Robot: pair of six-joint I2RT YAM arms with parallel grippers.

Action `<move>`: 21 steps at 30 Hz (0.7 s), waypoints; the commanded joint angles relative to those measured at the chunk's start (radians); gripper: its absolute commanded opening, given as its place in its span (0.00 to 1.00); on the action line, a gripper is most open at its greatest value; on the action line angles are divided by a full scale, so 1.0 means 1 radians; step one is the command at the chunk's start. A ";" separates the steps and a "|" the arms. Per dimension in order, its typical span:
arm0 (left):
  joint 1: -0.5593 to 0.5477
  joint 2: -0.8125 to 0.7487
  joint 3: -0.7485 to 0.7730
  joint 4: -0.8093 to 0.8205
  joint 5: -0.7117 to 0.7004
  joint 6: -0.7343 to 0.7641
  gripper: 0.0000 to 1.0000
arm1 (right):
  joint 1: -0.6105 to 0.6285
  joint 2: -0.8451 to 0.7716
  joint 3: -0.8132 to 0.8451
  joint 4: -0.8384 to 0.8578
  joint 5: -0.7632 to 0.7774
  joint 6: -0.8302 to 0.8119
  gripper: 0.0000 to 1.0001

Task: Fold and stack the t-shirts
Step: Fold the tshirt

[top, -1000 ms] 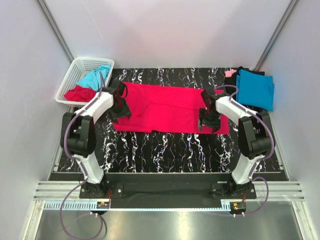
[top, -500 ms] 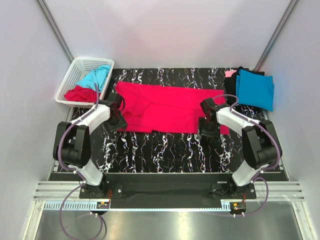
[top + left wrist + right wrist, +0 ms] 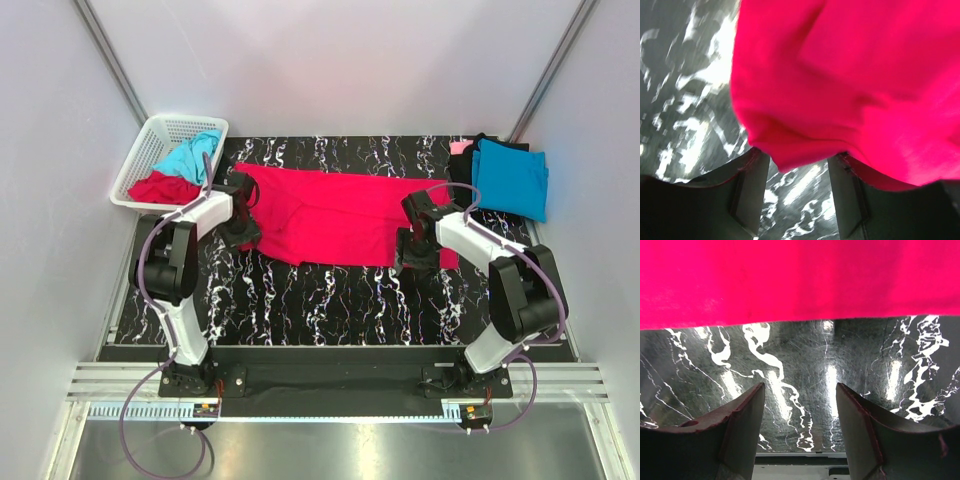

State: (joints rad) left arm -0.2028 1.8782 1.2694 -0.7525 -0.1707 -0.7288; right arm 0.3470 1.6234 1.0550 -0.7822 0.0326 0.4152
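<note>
A crimson red t-shirt (image 3: 340,215) lies spread flat across the black marble table (image 3: 320,300). My left gripper (image 3: 245,232) is at the shirt's near left edge. In the left wrist view its jaws (image 3: 797,165) stand half open, with a bulging fold of the red cloth (image 3: 850,75) at the fingertips. My right gripper (image 3: 410,258) is at the shirt's near right hem. In the right wrist view it (image 3: 800,390) is open and empty over bare table, and the red hem (image 3: 800,280) runs straight across just beyond the tips.
A white lattice basket (image 3: 150,145) at the far left holds a turquoise shirt (image 3: 190,155) and a red shirt (image 3: 160,187). At the far right is a stack with a folded turquoise shirt (image 3: 510,178) on black cloth (image 3: 462,172), and some pink (image 3: 459,147) behind it.
The shirt's near left corner has been drawn in, so that edge now runs diagonally. My left gripper moved down toward the table. My right gripper moved slightly toward me at the shirt's near hem.
</note>
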 commanded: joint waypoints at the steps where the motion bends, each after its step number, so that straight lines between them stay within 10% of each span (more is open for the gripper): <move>1: 0.000 0.035 0.079 0.050 -0.030 0.038 0.53 | 0.006 0.022 0.045 0.004 -0.007 0.000 0.65; 8: 0.000 0.059 0.134 0.053 -0.024 0.060 0.38 | 0.006 0.052 0.060 0.008 -0.007 0.007 0.64; 14: 0.000 0.022 0.116 0.048 -0.023 0.057 0.00 | 0.009 0.085 0.085 0.009 -0.013 0.008 0.63; 21: -0.001 -0.086 0.079 0.025 0.034 0.062 0.00 | 0.027 0.110 0.094 0.011 -0.011 0.014 0.63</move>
State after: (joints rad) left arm -0.2028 1.9053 1.3506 -0.7334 -0.1661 -0.6773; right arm 0.3561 1.7256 1.1107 -0.7795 0.0322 0.4164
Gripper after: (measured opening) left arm 0.024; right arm 0.628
